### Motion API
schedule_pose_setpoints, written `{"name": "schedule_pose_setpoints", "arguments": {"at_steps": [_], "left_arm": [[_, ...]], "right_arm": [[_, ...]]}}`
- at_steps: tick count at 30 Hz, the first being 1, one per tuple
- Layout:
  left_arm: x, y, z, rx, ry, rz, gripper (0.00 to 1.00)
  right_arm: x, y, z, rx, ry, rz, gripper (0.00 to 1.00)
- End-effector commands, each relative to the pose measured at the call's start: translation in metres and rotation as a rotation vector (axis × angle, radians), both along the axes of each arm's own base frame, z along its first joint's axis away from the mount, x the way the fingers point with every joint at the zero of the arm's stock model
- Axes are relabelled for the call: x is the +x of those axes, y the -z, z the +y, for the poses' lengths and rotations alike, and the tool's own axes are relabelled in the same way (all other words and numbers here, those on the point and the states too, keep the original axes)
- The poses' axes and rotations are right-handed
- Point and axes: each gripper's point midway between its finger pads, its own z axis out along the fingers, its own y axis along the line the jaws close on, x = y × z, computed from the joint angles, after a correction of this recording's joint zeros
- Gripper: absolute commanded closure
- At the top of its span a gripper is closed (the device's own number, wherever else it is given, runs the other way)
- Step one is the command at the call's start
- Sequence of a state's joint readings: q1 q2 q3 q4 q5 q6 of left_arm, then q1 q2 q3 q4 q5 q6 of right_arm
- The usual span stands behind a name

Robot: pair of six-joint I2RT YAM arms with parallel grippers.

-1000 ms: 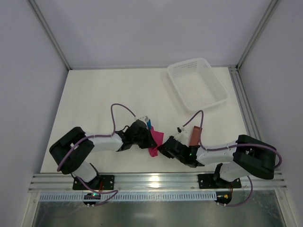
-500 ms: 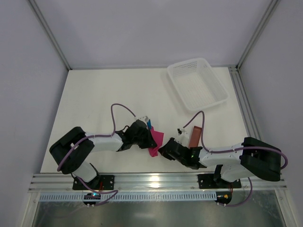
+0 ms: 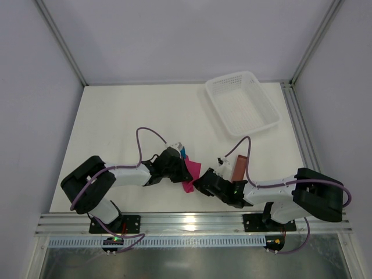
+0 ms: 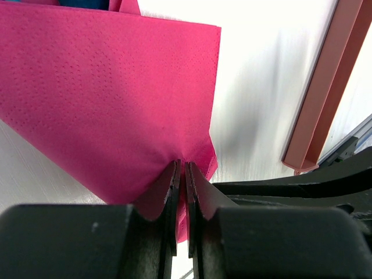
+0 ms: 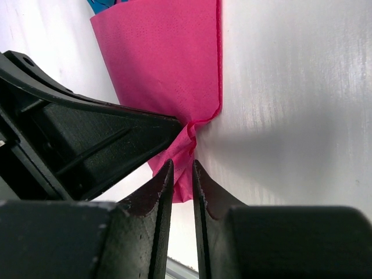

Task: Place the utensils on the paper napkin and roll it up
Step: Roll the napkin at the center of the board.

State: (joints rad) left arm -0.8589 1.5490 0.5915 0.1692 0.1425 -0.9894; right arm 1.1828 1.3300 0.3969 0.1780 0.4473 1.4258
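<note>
Your left gripper (image 4: 181,167) pinches the paper napkin (image 4: 110,99) corner, holding it over the utensils (image 5: 100,4); your right gripper (image 5: 182,165) hovers narrowly parted alongside.

Right hand (image 5: 182,164) jaws now slightly parted, no longer closed, at paper napkin (image 5: 168,70) corner

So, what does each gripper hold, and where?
Left gripper pinches the pink paper napkin by a bunched corner. Right gripper: jaws slightly parted around that corner's tip; hold unclear.

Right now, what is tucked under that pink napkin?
Only a sliver of blue utensil peeks out at the napkin edge; the rest is covered, so which pieces cannot be told.
</note>
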Motion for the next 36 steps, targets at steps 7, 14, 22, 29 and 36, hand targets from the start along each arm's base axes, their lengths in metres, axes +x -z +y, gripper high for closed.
{"name": "schedule_pose_setpoints", "arguments": {"at_steps": [7, 14, 22, 29, 36], "left_arm": [[-0.006, 0.010, 0.006, 0.027, 0.003, 0.028, 0.89], [-0.008, 0.010, 0.005, 0.017, 0.002, 0.033, 0.89], [-0.008, 0.011, 0.005, 0.021, 0.001, 0.035, 0.88], [-0.005, 0.013, 0.009, 0.052, -0.006, 0.026, 0.88], [-0.003, 0.015, 0.009, 0.065, -0.006, 0.027, 0.87]], "right_arm": [[0.012, -0.011, 0.020, 0.054, 0.032, -0.032, 0.78], [0.015, -0.009, 0.020, 0.067, 0.047, -0.039, 0.78], [0.013, 0.004, 0.014, 0.054, 0.073, -0.009, 0.96], [0.012, 0.008, -0.001, 0.000, 0.102, 0.000, 0.96], [0.008, 0.002, -0.005, -0.014, 0.083, -0.015, 0.96]]}}
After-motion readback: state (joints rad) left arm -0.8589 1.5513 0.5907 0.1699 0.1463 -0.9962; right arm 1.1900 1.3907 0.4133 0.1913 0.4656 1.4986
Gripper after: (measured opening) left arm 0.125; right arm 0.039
